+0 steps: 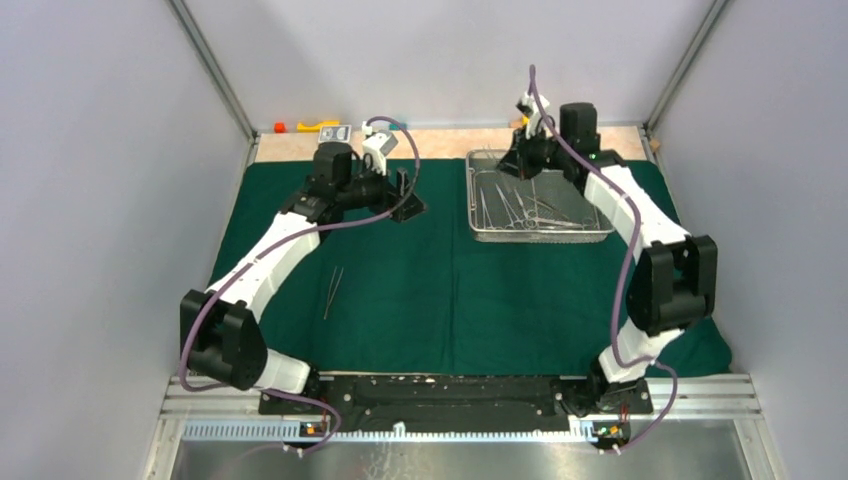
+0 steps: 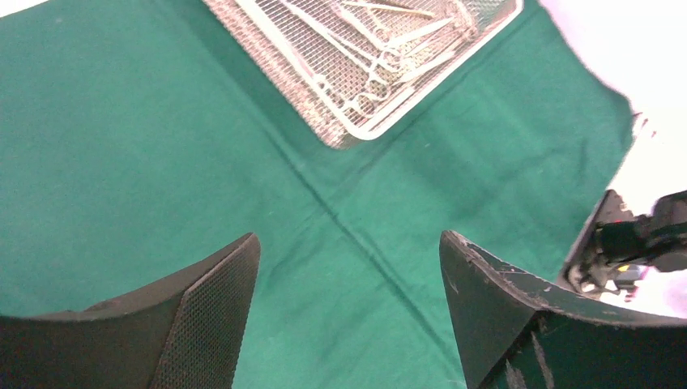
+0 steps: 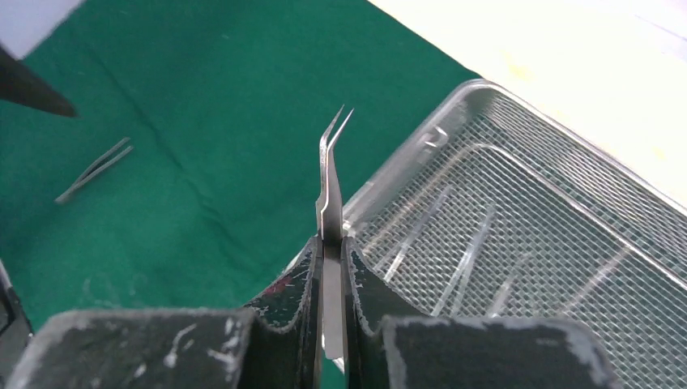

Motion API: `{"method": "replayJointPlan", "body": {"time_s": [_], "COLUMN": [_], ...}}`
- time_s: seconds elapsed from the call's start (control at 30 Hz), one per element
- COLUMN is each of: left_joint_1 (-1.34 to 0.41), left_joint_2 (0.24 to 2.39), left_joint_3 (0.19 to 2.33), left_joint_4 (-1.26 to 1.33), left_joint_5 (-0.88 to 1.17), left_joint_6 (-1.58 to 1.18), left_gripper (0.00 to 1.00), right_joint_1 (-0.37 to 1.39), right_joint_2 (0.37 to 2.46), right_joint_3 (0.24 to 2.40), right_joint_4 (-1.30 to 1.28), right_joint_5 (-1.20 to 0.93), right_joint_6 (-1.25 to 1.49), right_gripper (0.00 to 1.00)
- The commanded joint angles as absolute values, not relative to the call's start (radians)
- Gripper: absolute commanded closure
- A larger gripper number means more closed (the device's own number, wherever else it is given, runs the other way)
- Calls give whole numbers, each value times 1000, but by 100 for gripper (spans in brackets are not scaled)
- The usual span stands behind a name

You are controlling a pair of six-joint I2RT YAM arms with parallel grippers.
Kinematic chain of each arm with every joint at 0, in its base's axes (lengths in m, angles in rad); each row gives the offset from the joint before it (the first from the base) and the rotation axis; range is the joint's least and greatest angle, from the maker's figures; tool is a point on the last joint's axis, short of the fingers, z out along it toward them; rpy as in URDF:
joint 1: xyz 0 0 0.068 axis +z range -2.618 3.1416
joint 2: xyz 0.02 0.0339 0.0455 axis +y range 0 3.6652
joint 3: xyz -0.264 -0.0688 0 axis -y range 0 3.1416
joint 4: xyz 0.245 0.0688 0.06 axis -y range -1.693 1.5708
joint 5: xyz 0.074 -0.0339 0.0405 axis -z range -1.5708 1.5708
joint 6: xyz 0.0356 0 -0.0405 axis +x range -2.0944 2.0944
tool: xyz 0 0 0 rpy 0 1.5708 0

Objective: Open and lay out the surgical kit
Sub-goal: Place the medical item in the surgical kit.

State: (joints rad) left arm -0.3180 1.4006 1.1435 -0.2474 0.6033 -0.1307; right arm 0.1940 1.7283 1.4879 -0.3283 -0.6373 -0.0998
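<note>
Clamping our right hand (image 3: pixel 330 251) on curved tweezers (image 3: pixel 328 174) above the mesh tray (image 3: pixel 421 166), we likely mean them for the green cloth (image 3: pixel 202 97); our left hand (image 2: pixel 348 267) gapes empty.

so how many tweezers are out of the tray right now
2. One straight pair lies on the green cloth, left of centre. One curved-tip pair is gripped in the right end effector by the wire-mesh tray. Others may be hidden.

Left pincer (image 2: pixel 349 240) agape — right pincer (image 3: pixel 331 245) pinching tweezers (image 3: pixel 327 174).
</note>
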Motion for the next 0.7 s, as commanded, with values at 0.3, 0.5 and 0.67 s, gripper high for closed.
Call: {"method": "replayJointPlan", "body": {"time_s": [0.3,0.5,0.67], "left_joint_1": [-417,-424,-426], "left_joint_2": [1527,1552,1580], "left_joint_3": [1345,1336,1338], "left_joint_4": [-64,14,58], "left_joint_5": [616,614,634], "left_joint_6": [-472,-507,-540], "left_gripper": [23,34,41], "right_joint_1": [421,456,466], "right_joint_2": [1439,1419,1427], "right_joint_3": [1222,1200,1200], "right_joint_4": [-9,-7,-7], "right_joint_5": [-572,-557,-553], "right_joint_6": [97,92,85], "right_gripper": [100,100,100]}}
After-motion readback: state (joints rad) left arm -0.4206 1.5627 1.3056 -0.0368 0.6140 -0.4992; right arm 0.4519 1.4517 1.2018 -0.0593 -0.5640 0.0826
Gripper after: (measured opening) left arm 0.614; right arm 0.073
